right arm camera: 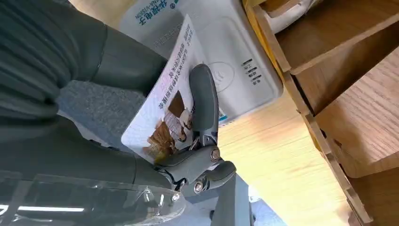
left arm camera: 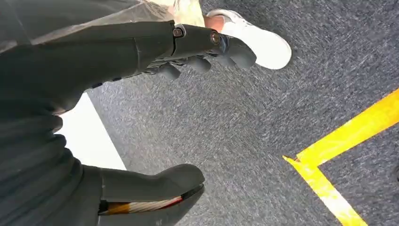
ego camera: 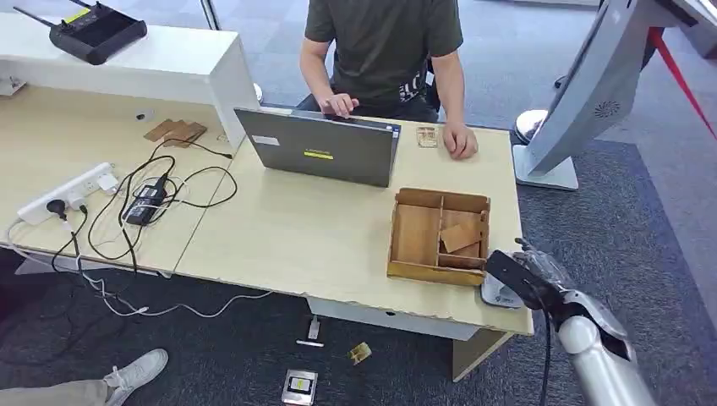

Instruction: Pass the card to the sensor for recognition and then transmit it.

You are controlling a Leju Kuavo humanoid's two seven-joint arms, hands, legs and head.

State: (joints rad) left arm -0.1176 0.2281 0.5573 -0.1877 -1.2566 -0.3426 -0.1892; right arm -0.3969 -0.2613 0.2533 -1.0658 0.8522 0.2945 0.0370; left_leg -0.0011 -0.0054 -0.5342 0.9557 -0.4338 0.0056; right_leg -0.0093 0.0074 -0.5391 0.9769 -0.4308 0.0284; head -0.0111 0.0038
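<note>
My right hand [ego camera: 526, 277] is at the desk's near right corner, just past the wooden box [ego camera: 438, 237]. It pinches a white card [right arm camera: 164, 110] with a printed picture between thumb and a dark finger [right arm camera: 203, 101]. The card is held over the white sensor [right arm camera: 237, 70], close to its top face; I cannot tell whether they touch. In the head view the sensor [ego camera: 497, 293] peeks out under the hand. My left hand [left arm camera: 94, 66] hangs over the carpet, fingers apart and holding nothing.
A person [ego camera: 385, 46] sits behind an open laptop [ego camera: 321, 150], one hand resting by a small card [ego camera: 427, 136]. A power strip and cables [ego camera: 93, 194] cover the desk's left. A white kiosk base [ego camera: 545, 169] stands right. A shoe [left arm camera: 259, 40] and yellow tape [left arm camera: 348, 136] are on the floor.
</note>
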